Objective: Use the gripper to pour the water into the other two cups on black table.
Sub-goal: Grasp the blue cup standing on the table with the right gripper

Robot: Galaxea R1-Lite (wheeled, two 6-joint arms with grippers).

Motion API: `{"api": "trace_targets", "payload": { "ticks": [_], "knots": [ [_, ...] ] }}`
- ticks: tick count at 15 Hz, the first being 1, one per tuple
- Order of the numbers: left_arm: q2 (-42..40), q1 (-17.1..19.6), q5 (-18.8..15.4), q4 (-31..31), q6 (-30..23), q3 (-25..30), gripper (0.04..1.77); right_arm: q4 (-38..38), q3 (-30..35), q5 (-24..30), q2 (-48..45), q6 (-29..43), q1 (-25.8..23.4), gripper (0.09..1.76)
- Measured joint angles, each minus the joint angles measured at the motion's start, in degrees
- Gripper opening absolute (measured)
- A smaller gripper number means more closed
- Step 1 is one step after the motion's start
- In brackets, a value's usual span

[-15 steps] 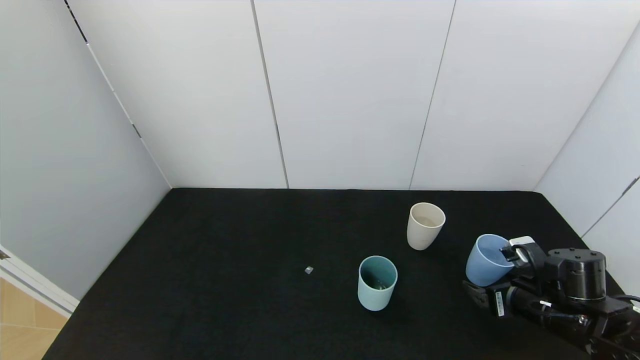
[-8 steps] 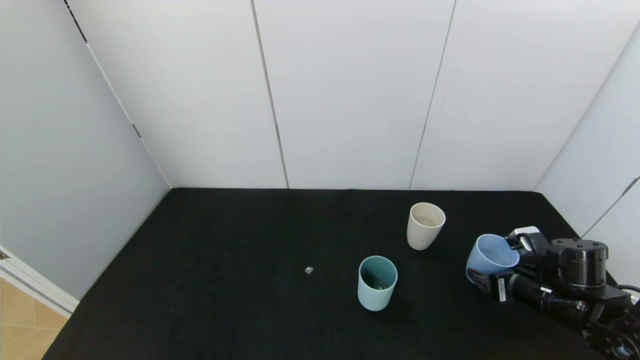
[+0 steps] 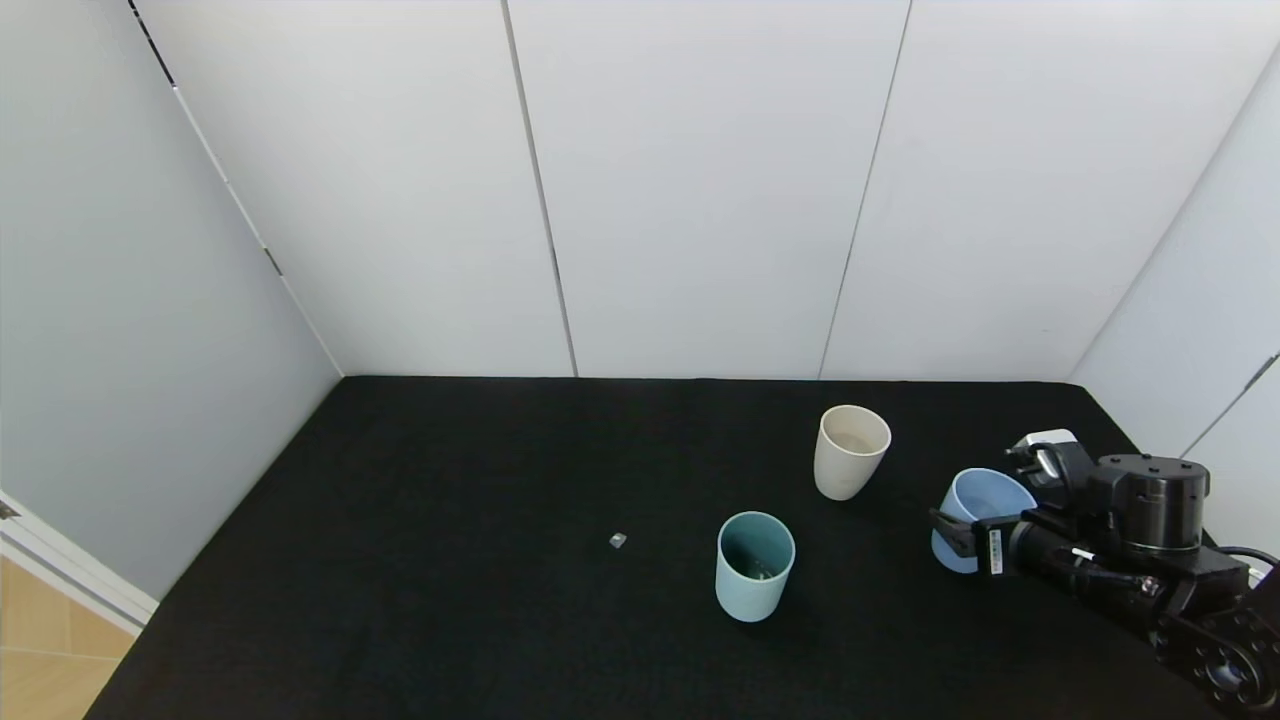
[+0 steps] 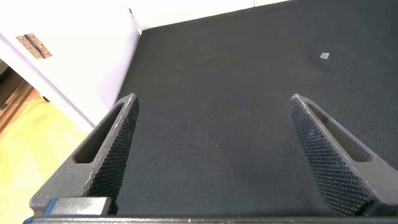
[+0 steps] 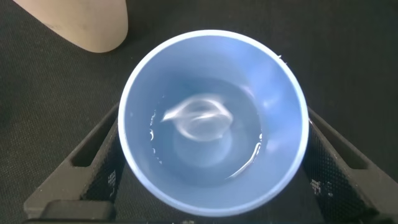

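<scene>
**Blue cup in the open right pincer, water sloshing inside**

From the head camera: the right pincer (image 3: 985, 520) sits near the right edge of the table (image 3: 450, 520), one finger on each side of the blue cup (image 3: 968, 512), which looks upright on the cloth. The beige cup (image 3: 851, 451) stands just beyond, toward the far edge, and the teal cup (image 3: 755, 565) stands nearer the middle, toward the near edge. Both are upright and apart from each other. A tiny grey speck (image 3: 617, 540) lies alone mid-table.

From the left wrist camera: the left pincer (image 4: 214, 143) is released, fingers spread wide over bare table near the left edge, holding nothing. It looks parked.

From the right wrist camera: looking straight down into the blue cup (image 5: 213, 121), a finger (image 5: 99, 155) is on each side of its wall, but the pincer is open, not grasping it. Water (image 5: 202, 127) covers the bottom, rippled and well below the rim. A corner of the beige cup (image 5: 81, 22) shows close by.

My guess is the cup is stiff, smooth plastic, light even with this little water. The tapered, slick wall could slide in the fingers, so a hold around mid-height seems wisest. A slow tilt should keep the shallow water from surging.
</scene>
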Motion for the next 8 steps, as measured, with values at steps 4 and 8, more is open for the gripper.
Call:
{"api": "trace_targets", "payload": {
  "ticks": [4, 8],
  "knots": [
    [0.0, 0.0, 0.0, 0.0, 0.0, 0.0, 1.72, -0.1, -0.2, 0.0, 0.4, 0.0, 0.0, 1.35],
    [0.0, 0.0, 0.0, 0.0, 0.0, 0.0, 1.72, 0.2, -0.2, 0.0, 0.4, 0.0, 0.2, 1.32]
  ]
}}
